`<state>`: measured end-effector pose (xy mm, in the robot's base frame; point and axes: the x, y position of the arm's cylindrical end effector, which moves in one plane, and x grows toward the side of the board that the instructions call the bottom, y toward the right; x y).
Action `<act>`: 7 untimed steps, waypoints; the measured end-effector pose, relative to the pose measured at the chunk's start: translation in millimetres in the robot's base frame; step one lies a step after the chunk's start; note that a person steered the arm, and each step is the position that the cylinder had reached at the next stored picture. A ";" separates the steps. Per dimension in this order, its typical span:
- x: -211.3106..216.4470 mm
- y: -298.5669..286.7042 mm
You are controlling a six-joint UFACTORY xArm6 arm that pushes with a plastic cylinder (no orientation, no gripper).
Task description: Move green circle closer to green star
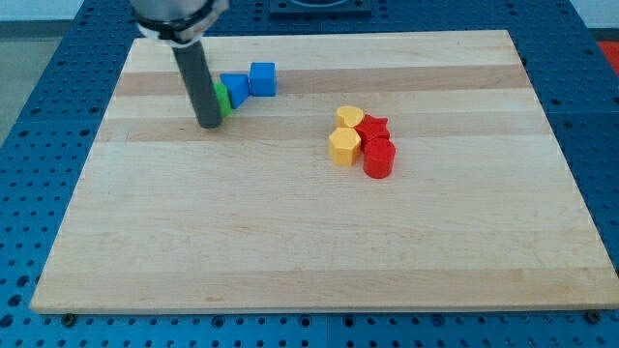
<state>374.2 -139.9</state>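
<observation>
My tip (209,125) rests on the board at the view's upper left. A green block (222,98) sits right behind the rod, mostly hidden by it, so I cannot tell its shape. Only this one green piece shows; I cannot tell the circle from the star. A blue block (235,88) touches the green one on its right, and a blue cube (262,78) stands just right of that.
Near the board's middle right is a tight cluster: a yellow block (349,117), a yellow hexagon-like block (343,146), a red star (374,129) and a red cylinder (378,159). The wooden board (309,242) lies on a blue perforated table.
</observation>
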 end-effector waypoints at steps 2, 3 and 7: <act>-9.9 8.4; -18.7 6.2; -45.0 -22.9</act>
<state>329.2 -162.7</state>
